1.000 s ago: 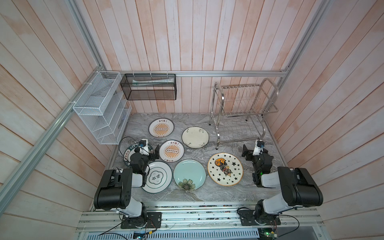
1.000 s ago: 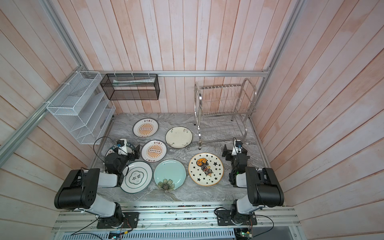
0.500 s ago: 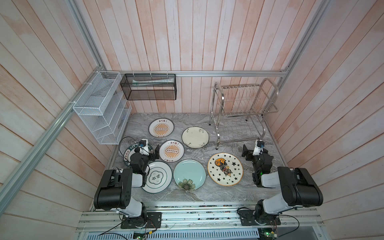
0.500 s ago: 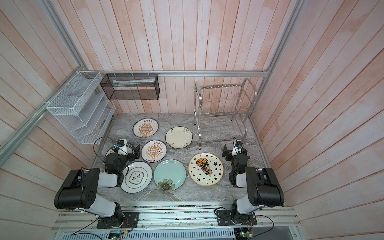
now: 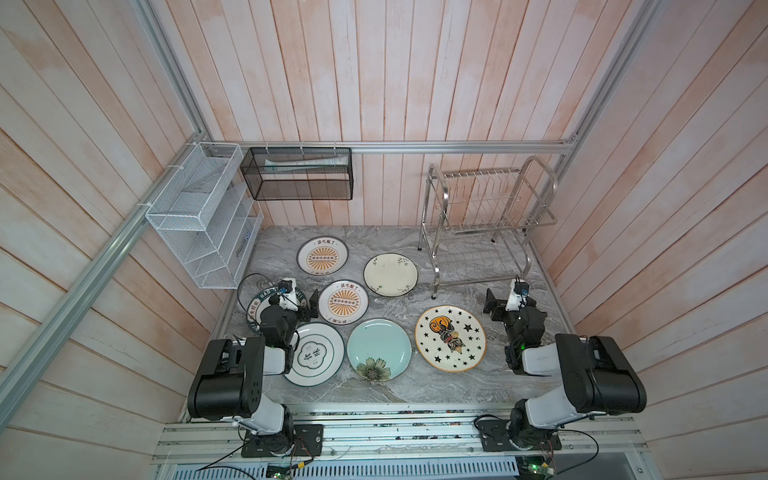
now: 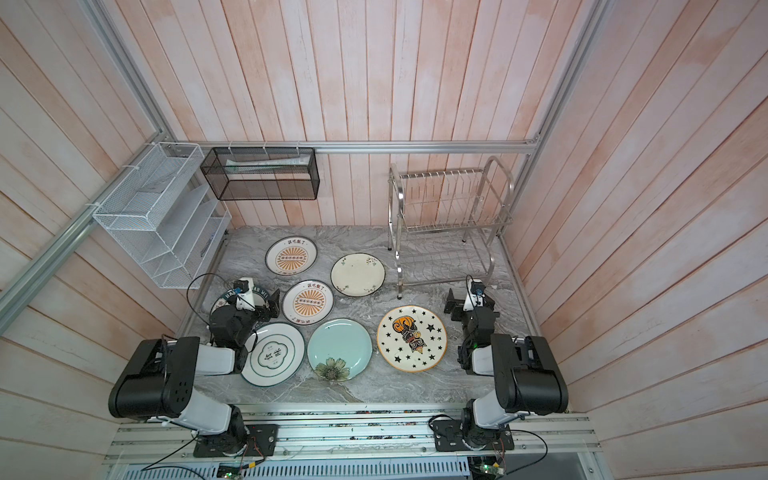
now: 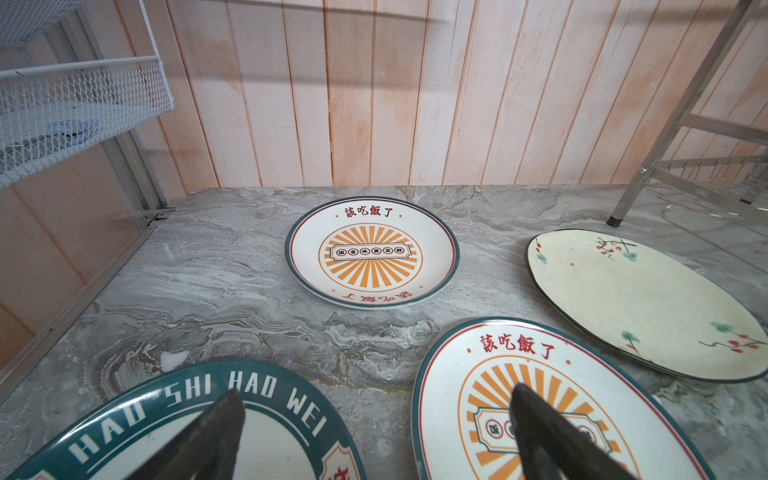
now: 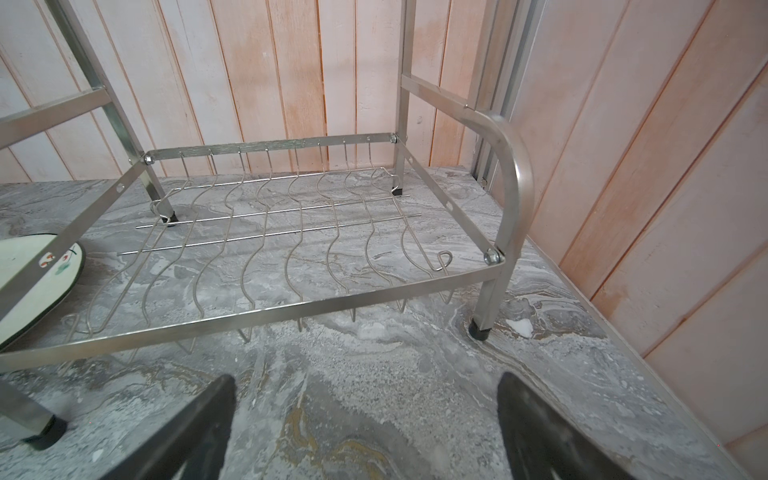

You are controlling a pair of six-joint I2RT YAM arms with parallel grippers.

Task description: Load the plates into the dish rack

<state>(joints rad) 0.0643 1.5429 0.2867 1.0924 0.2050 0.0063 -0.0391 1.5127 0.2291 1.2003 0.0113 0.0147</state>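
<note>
**Reference:** the dish rack (image 5: 498,228), at the back right of the marble tabletop (image 5: 395,386). All positions are given from it, as seen in both top views. All seven plates lie flat on the tabletop, outside the rack.

1. Farthest left of the rack: the lettered plate (image 5: 254,305), partly covered by the left arm.
2. Left gripper (image 7: 376,392): jaws spread wide, nothing held. One finger is above the lettered plate and the other above the near sunburst plate (image 5: 343,302). Neither plate is touched.
3. Left and well forward of the rack: the green-ringed plate (image 5: 318,353).
4. Left of the rack, near the back wall: the far sunburst plate (image 5: 323,256).
5. Forward-left of the rack: the pale-blue plate (image 5: 379,349).
6. Just beside the rack's left frame: the cream plate (image 5: 390,274).
7. Directly forward of the rack's left frame: the star plate (image 5: 451,338).
8. Right gripper (image 8: 366,378): jaws spread wide, nothing held. It is above bare marble just forward of the rack's lower tier and faces it.
</note>
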